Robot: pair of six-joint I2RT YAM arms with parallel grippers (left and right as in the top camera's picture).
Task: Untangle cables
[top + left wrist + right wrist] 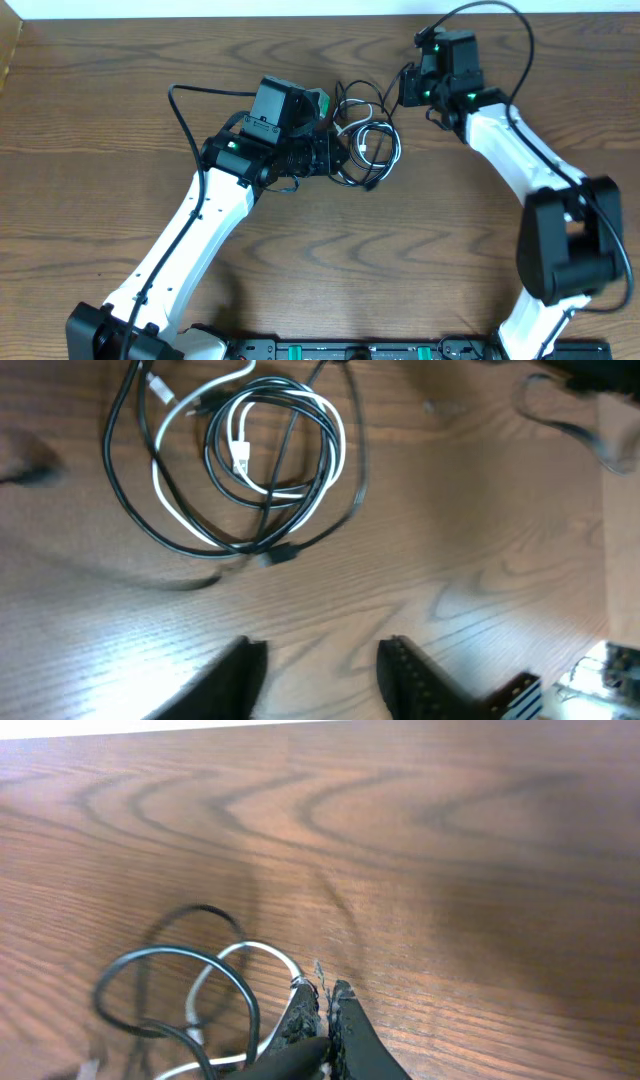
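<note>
The cables [366, 140] lie in one tangled pile at the table's middle back: several black loops wound with a white cord. In the left wrist view the coil [270, 460] lies flat ahead of my left gripper [320, 655], which is open and empty, a short way off. In the overhead view my left gripper [335, 155] sits at the pile's left edge. My right gripper [405, 88] is just right of the pile's upper end. In the right wrist view it [322, 1005] is shut, with black and white loops [180, 990] lying behind its left finger.
The wooden table's [120, 90] far edge runs along the top of the overhead view, against a white wall. The thick black arm cables [185, 110] arch over each wrist. The arm bases stand at the front edge.
</note>
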